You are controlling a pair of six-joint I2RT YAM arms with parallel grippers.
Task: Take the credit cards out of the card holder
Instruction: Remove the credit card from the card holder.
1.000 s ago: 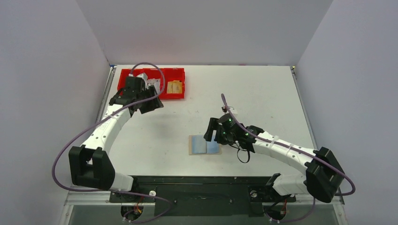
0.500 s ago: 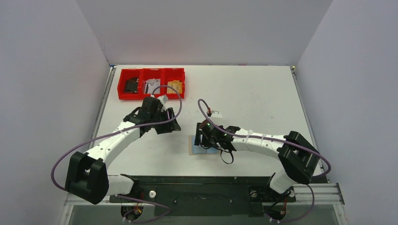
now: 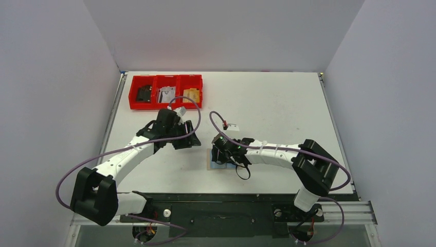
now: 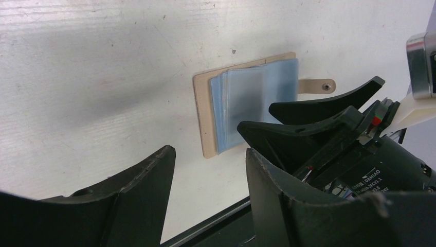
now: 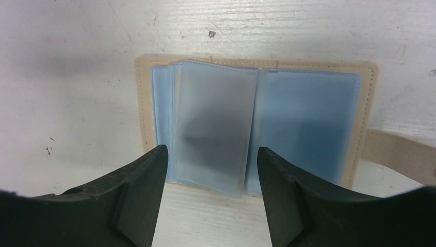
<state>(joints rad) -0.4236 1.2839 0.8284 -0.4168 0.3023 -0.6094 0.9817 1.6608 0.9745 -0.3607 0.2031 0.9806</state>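
The tan card holder (image 5: 142,105) lies open and flat on the table, with its strap tab (image 5: 396,149) out to one side. Pale blue-grey plastic sleeves (image 5: 216,121) sit fanned inside it; no dark card shows. My right gripper (image 5: 212,154) is open and hovers just over the holder's near edge, its jaws either side of the middle sleeve. In the top view it (image 3: 220,156) covers most of the holder (image 3: 210,163). My left gripper (image 3: 191,140) is open and empty, just left of the holder (image 4: 201,121), and it sees the right gripper's fingers (image 4: 319,105).
A red three-compartment tray (image 3: 164,107) stands at the back left with small items in it. A small white part of the right arm shows behind the right gripper. The table's near edge, a black rail, is close below the holder.
My left arm has swung from the red tray down toward the holder. My right gripper has moved left onto the holder and now covers it.
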